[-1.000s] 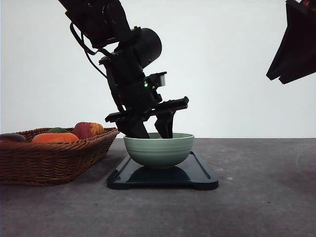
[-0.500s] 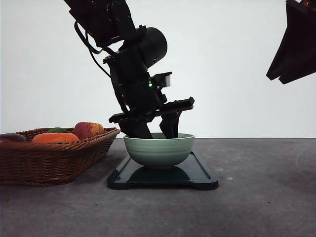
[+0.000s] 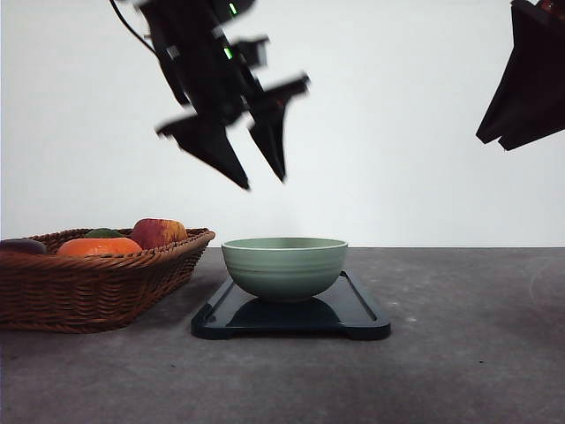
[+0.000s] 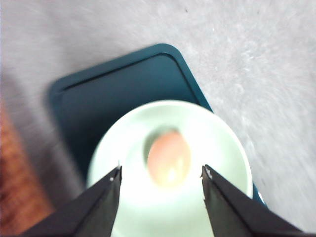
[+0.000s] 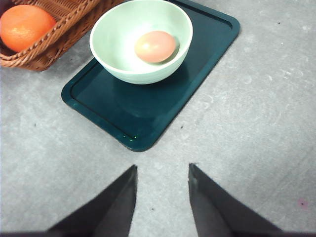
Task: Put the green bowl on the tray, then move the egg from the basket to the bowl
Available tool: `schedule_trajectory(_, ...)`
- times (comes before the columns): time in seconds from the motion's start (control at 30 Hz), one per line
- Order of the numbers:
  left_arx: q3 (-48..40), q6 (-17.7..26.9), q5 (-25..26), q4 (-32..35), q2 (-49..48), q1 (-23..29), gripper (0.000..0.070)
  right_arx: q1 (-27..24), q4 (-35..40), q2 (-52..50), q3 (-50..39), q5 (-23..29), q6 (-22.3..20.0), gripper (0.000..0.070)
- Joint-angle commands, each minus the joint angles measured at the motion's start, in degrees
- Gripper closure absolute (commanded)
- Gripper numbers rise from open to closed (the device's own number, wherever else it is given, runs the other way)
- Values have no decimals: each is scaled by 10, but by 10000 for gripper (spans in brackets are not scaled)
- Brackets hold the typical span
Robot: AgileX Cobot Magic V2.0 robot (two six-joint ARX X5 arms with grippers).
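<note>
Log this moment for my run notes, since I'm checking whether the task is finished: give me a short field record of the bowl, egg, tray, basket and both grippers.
bowl: green bowl upright on the tray
egg: egg lying inside the bowl
basket: basket beside the tray, on the robot's left, holding an orange and other fruit
left gripper: left gripper open, empty, raised above the bowl, blurred
right gripper: right gripper open, empty, over bare table near the tray
task state: both steps look done

Lab: bare grey tabletop, blank backdrop
</note>
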Motion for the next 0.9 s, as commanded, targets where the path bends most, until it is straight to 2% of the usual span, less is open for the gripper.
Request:
schedule_trajectory(0.0,12,29,-1,-32,-8,0,378,3,2,5,2,0,-5,501)
schedule_trajectory(0.1,3,35,-1,-73,-37,7,378,3,3,5,2,-1,-5,501)
schedule_trajectory(0.27,-48,18,1,-76,-101,13,378,3,1,5,2,-4,-5,501)
schedule_trajectory(0.4,-116,14,1,-47,-170,13,378,3,1,5,2,-5,-4,501)
schedule_trajectory(0.67,-300,-41,0,48,-335,19,380,3,1,5,2,-10,-6,500)
schedule_trajectory(0.87,-401,-46,-2,55,-441,29,385,3,3,5,2,-21,-7,500)
